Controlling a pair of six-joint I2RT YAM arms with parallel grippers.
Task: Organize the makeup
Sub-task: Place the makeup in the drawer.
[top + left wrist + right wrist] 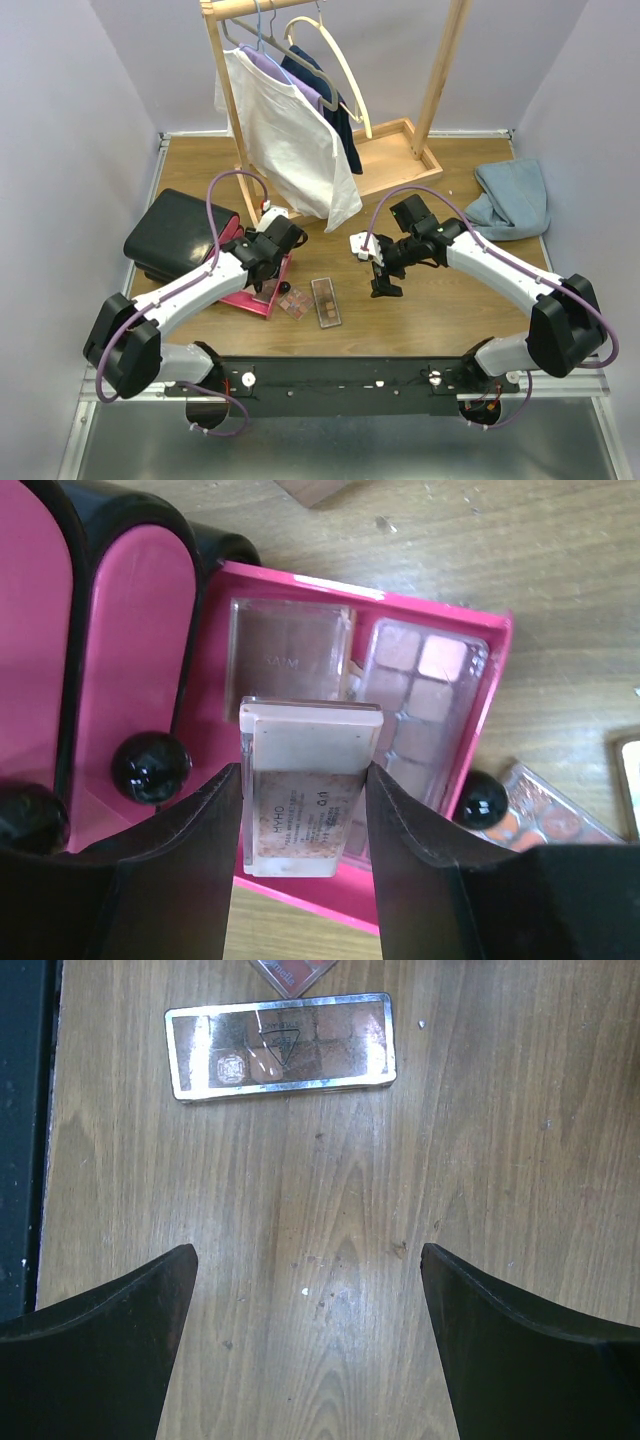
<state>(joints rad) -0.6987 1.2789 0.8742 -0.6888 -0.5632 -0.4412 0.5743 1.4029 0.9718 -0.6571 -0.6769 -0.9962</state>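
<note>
Our left claw [304, 798] pinches a flat peach compact [312, 742] by its 2 long edges, above the pink drawer [497, 675] where 2 palettes [425, 695] lie. It looks light, stiff and slick, likely to crack if squeezed. The drawer's rim leaves little room. Our right claw [307, 1255] hangs spread wide over the wooden surface [500, 1180], near a long palette [280, 1048]; we would grip that across its short width.
</note>
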